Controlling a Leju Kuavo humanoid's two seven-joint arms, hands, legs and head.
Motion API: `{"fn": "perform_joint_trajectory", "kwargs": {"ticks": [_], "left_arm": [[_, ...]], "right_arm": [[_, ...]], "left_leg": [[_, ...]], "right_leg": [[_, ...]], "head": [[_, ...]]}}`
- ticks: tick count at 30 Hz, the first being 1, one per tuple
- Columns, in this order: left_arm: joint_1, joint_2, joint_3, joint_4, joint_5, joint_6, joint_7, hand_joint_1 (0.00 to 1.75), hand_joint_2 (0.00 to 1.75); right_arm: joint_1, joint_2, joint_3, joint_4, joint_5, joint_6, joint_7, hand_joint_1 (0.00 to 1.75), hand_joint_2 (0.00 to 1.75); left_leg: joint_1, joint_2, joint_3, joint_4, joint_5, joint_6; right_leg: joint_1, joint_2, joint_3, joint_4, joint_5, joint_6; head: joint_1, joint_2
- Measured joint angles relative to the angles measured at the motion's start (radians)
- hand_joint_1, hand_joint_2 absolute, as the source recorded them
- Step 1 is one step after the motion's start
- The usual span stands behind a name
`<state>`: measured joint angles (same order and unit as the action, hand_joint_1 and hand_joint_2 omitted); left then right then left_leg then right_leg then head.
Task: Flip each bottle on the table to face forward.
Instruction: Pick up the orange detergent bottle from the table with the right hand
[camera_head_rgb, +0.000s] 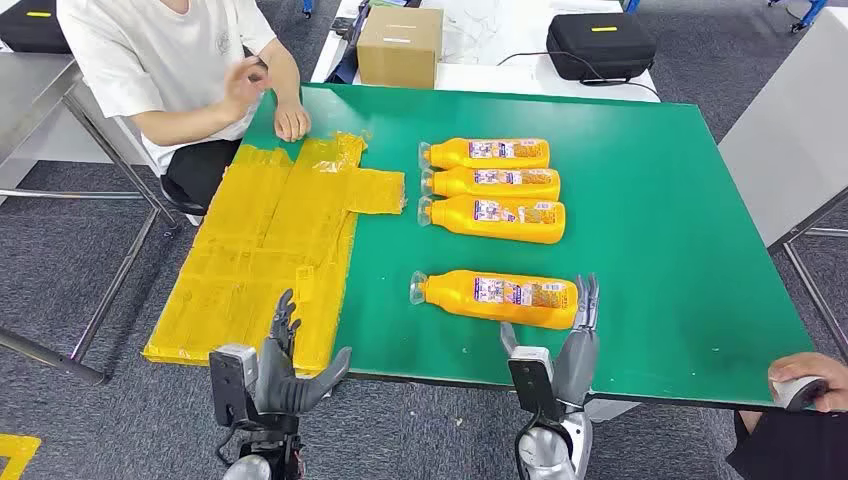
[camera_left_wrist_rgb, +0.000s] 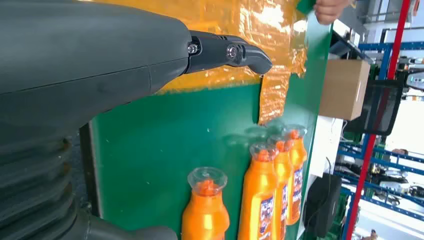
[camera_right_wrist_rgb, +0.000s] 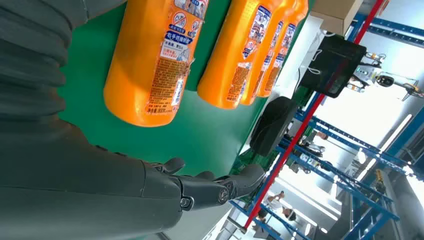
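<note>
Several orange bottles lie on their sides on the green table (camera_head_rgb: 650, 200), labels up and clear caps pointing left. Three lie side by side at mid table: the far bottle (camera_head_rgb: 487, 152), the middle one (camera_head_rgb: 492, 183) and the near one (camera_head_rgb: 495, 218). A fourth bottle (camera_head_rgb: 497, 297) (camera_right_wrist_rgb: 152, 65) (camera_left_wrist_rgb: 205, 210) lies alone near the front edge. My right hand (camera_head_rgb: 578, 335) is open at that bottle's base end, fingers straight, close to it but holding nothing. My left hand (camera_head_rgb: 290, 365) hangs open at the front edge over the yellow taped patch (camera_head_rgb: 270, 250).
A person in a white shirt (camera_head_rgb: 160, 50) sits at the far left corner with a hand (camera_head_rgb: 291, 122) on the table. Another person's hand (camera_head_rgb: 805, 380) is at the front right corner. A cardboard box (camera_head_rgb: 400, 45) and a black case (camera_head_rgb: 600, 45) stand beyond the table.
</note>
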<state>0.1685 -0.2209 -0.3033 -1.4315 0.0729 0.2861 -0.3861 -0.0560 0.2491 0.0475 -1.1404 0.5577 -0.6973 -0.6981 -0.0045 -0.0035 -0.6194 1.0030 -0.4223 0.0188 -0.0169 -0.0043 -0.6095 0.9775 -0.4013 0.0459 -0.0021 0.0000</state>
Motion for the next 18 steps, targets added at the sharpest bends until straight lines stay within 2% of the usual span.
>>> {"fn": "perform_joint_trajectory", "kwargs": {"ticks": [13, 15, 18], "left_arm": [[0.027, 0.013, 0.021, -0.047, -0.001, 0.008, -0.004, 0.0, 1.75], [0.029, 0.013, 0.025, -0.049, -0.001, -0.002, -0.006, 0.0, 1.75], [0.03, 0.013, 0.034, -0.052, -0.002, -0.029, -0.006, 0.0, 1.75]], "right_arm": [[0.014, 0.007, -0.044, -0.036, 0.067, 0.0, 0.01, 0.0, 1.75], [0.01, -0.009, -0.03, -0.025, 0.142, 0.008, 0.057, 0.0, 1.75], [-0.007, -0.067, 0.029, 0.011, 0.314, 0.07, 0.199, 0.0, 1.75]], "left_leg": [[0.0, 0.0, 0.0, 0.0, 0.0, 0.0], [0.0, 0.0, 0.0, 0.0, 0.0, 0.0], [0.0, 0.0, 0.0, 0.0, 0.0, 0.0]], "right_leg": [[0.0, 0.0, 0.001, 0.0, 0.001, 0.0], [0.0, 0.0, 0.001, 0.0, 0.001, 0.0], [0.0, 0.0, 0.001, 0.0, 0.001, 0.0]], "head": [[0.0, 0.0], [0.0, 0.0], [0.0, 0.0]]}}
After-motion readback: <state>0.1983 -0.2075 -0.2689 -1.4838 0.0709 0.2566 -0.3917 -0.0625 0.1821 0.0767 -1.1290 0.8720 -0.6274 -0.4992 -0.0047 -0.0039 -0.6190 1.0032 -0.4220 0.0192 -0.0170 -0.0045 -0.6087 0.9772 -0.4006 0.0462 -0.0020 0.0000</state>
